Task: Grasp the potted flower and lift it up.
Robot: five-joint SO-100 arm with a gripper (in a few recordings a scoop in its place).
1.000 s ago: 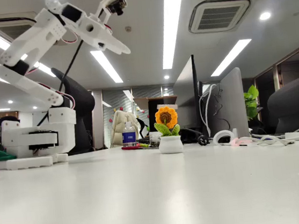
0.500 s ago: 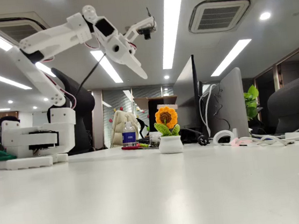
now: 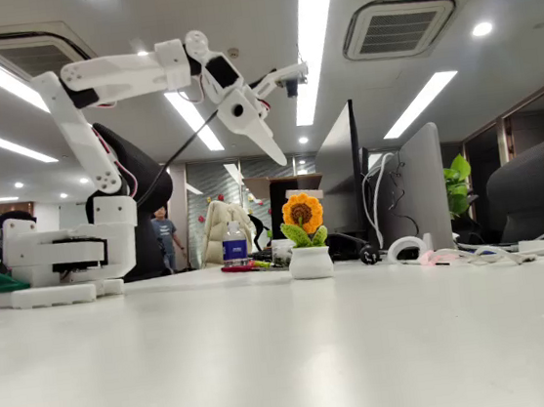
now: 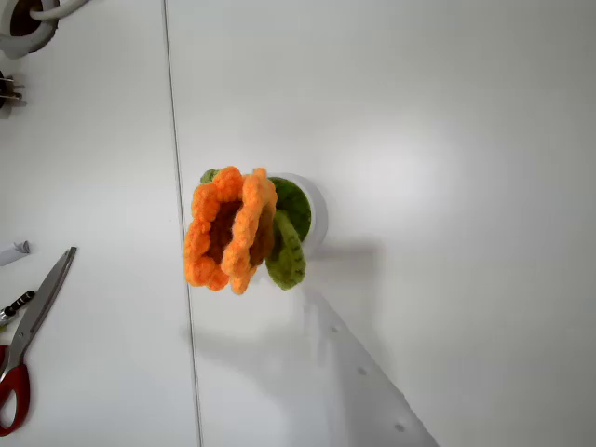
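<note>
Looking across the white table [image 3: 270,361] from a low fixed view, we log the biggest item first: the white SO-100 arm [image 3: 87,136], base at the left, upper links stretched out level and the wrist bent down toward the middle of the scene. Behind the table stand grey monitors [image 3: 418,187] seen from the back, with a leafy green plant [image 3: 458,182] beyond them and a person [image 3: 166,237] far off in the room.

The gripper [image 3: 270,145] hangs high over the table, pointing down and to the right, well above the target and a little to its left in this view. We cannot tell whether the jaws are parted: only one long white finger reads clearly here, and in the wrist view a single pale finger [image 4: 368,391] juts in from the bottom edge, blurred. Nothing is held.

The potted flower [image 3: 307,239] stands upright on the table, apart from everything, orange petals and dark centre facing the fixed camera, squat white pot below. A water bottle [image 3: 234,243] stands near it to the left. From the wrist camera the potted flower [image 4: 244,233] sits near centre, seen from above; red-handled scissors [image 4: 26,354] lie well apart at the left edge.

Our reading: approach step, no contact yet. Next move calls for descending onto the pot, jaws spread wide enough to straddle it, closing on the round pot and not the soft bloom.
</note>
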